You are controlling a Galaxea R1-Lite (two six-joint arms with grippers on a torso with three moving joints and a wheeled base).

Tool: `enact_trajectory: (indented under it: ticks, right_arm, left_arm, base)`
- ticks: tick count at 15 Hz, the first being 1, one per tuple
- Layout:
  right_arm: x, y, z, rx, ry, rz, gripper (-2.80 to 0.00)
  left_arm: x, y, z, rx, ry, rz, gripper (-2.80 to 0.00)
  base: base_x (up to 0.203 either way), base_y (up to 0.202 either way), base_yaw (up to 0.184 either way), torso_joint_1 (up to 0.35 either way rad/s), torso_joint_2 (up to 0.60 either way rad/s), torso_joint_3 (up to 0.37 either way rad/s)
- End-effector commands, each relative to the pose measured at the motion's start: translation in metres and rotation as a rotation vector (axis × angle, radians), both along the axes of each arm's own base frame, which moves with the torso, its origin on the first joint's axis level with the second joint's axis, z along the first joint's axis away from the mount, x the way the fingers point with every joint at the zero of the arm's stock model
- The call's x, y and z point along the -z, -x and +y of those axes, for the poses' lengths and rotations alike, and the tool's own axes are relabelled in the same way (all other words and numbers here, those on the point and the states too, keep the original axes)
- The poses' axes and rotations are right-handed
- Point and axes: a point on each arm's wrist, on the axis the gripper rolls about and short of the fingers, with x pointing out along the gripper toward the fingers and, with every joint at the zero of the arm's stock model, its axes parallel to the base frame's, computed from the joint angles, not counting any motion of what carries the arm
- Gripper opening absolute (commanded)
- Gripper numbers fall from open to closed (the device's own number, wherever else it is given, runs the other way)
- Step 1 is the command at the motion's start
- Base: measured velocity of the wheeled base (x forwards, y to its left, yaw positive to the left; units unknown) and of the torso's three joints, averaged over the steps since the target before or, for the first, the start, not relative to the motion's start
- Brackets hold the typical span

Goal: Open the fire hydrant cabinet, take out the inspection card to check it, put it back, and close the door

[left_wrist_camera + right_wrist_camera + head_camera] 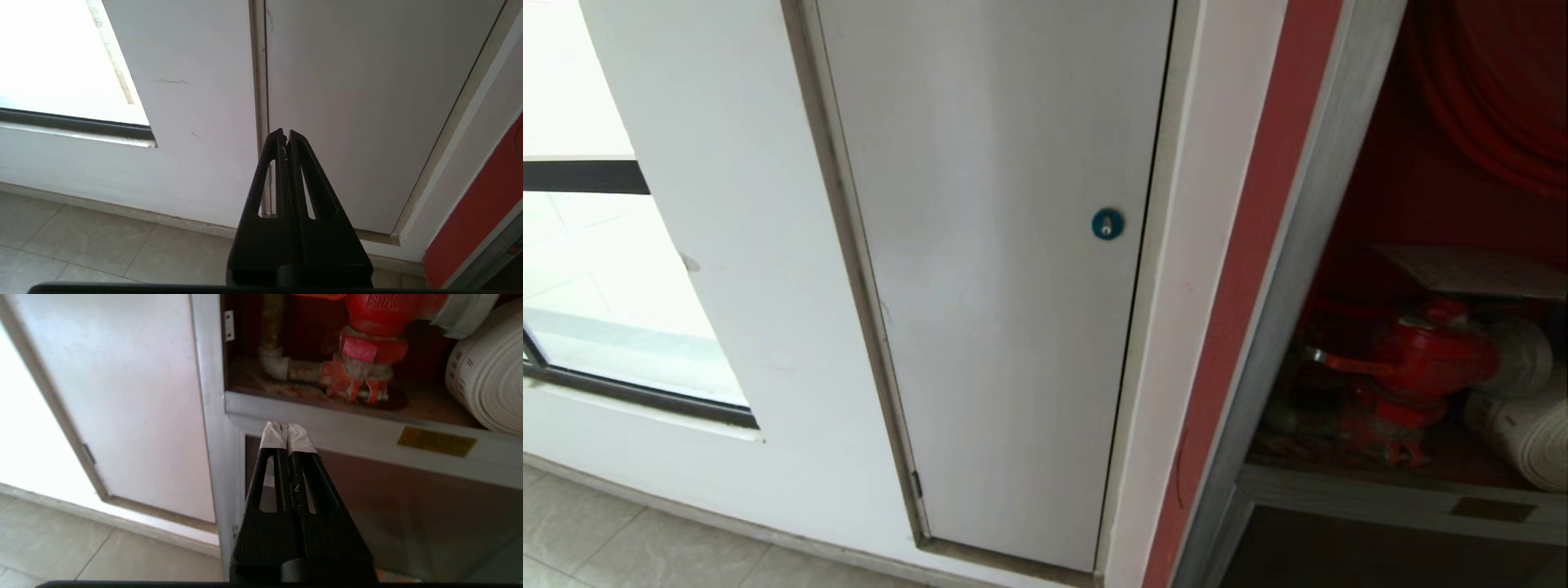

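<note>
The fire hydrant cabinet (1303,269) stands at the far right of the head view, silver-framed, with a red inside. In it I see a red valve (1417,359), a white rolled hose (1523,425) and a pale flat sheet (1474,269) above the valve, which looks like the inspection card. No door is shut over this opening. My right gripper (284,425) is shut and empty, level with the cabinet's (327,412) lower rail, below the valve (367,347). My left gripper (284,132) is shut and empty, facing the white door's left edge.
A plain white door (1005,269) with a round blue lock (1107,224) fills the middle. A window (596,286) is on the left, with tiled floor (596,531) below. Under the cabinet rail sits a dark lower panel (408,514), and on the rail a gold label (437,441).
</note>
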Motion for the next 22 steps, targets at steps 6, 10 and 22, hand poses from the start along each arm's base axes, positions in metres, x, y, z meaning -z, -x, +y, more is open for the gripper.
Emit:
enact_trajectory:
  ticks: [6,10,22]
  right_arm:
    - [0.0,0.0,0.0,-0.001,-0.001,0.0,-2.8]
    - [0.0,0.0,0.0,0.0,0.0,0.0,-2.8]
    - [-0.01,0.002,0.0,0.039,0.004,-0.022,-2.8]
  left_arm:
    - [0.002,-0.001,0.0,-0.001,0.001,0.008,-2.8]
    - [0.002,-0.001,0.0,0.0,0.006,0.008,-2.8]
    - [0.002,-0.001,0.0,0.0,0.006,0.01,-2.8]
  base:
    - [0.194,0.0,-0.002,-0.001,0.0,0.0]
    - [0.024,0.0,-0.001,0.003,0.0,-0.001]
    - [0.0,0.0,0.0,0.0,0.0,0.0]
